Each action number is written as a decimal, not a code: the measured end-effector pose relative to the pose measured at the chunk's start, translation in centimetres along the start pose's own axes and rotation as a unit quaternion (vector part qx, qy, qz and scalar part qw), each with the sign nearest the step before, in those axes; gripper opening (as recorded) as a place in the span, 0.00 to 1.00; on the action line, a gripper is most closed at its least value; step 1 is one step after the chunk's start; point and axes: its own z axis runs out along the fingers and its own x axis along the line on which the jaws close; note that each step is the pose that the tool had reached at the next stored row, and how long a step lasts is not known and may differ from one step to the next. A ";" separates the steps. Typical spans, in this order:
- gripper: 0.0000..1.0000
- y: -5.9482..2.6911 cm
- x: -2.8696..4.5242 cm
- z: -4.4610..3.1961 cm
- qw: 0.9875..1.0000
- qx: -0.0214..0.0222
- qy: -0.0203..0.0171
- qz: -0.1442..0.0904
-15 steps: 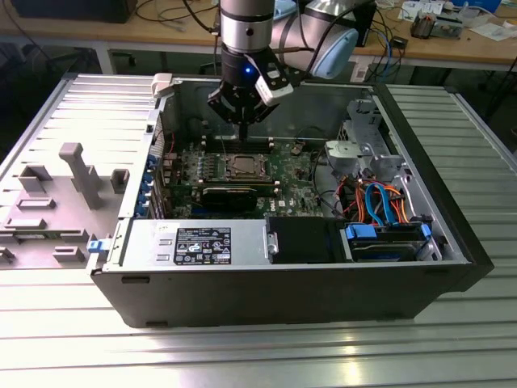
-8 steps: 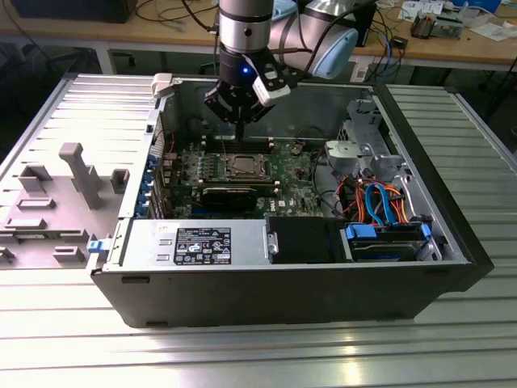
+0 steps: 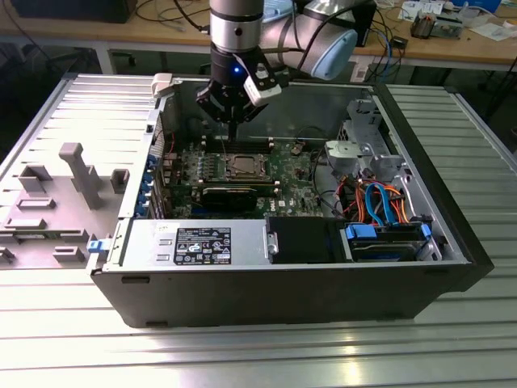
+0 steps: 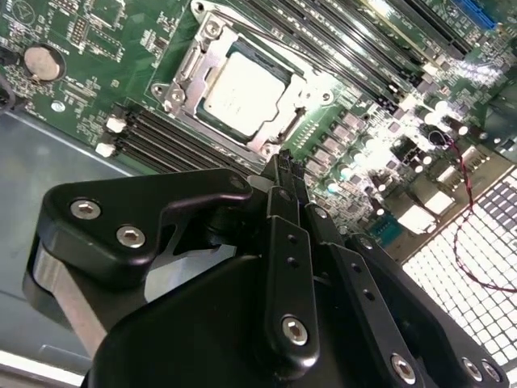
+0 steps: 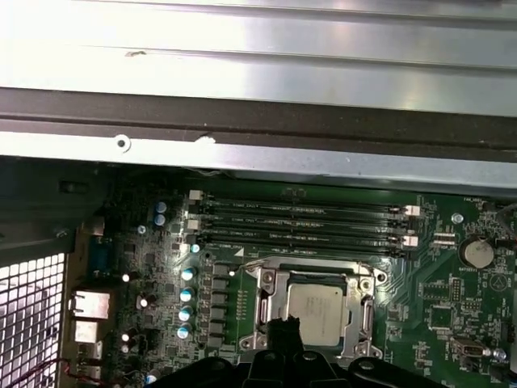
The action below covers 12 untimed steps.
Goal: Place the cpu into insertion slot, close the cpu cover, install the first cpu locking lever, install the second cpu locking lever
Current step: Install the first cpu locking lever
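The cpu [image 4: 242,85] [image 5: 319,311] [image 3: 241,167] lies flat in the insertion slot [image 4: 300,121] on the green motherboard, silver top up. The cpu cover [image 4: 192,71] [image 5: 264,303] sits down flat around it as a silvery frame. My gripper [image 3: 232,145] [image 4: 283,166] [image 5: 283,327] hangs over the board close to one edge of the socket. Its thin black fingers are pressed together with nothing between them. Whether the tips touch the board or a lever I cannot tell.
Long black memory slots [image 5: 299,222] [image 4: 161,141] run beside the socket. A black card [image 3: 234,194], the power supply [image 3: 194,242], a drive cage [image 3: 363,153] and coloured cables [image 3: 380,202] crowd the case. The case's metal wall [image 5: 258,121] rises beyond the slots.
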 end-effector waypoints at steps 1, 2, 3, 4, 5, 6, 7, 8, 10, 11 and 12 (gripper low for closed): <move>0.11 0.01 0.24 0.00 1.000 0.000 0.000 0.000; 0.11 0.05 0.65 0.02 1.000 0.000 0.000 -0.005; 0.11 0.06 0.88 0.02 1.000 0.000 0.000 -0.009; 0.11 0.10 1.28 0.03 1.000 0.000 0.000 -0.008; 0.11 0.12 1.58 0.04 1.000 0.000 0.000 -0.006; 0.11 0.14 1.80 0.05 1.000 0.000 0.000 -0.006; 0.11 0.15 2.00 0.06 1.000 0.000 0.000 -0.006; 0.11 0.16 2.08 0.06 1.000 0.000 0.000 -0.006; 0.11 0.17 2.23 0.06 1.000 0.000 0.000 -0.006; 0.11 0.18 2.34 0.06 1.000 0.000 0.000 -0.006; 0.11 0.19 2.55 0.07 1.000 0.000 0.000 -0.006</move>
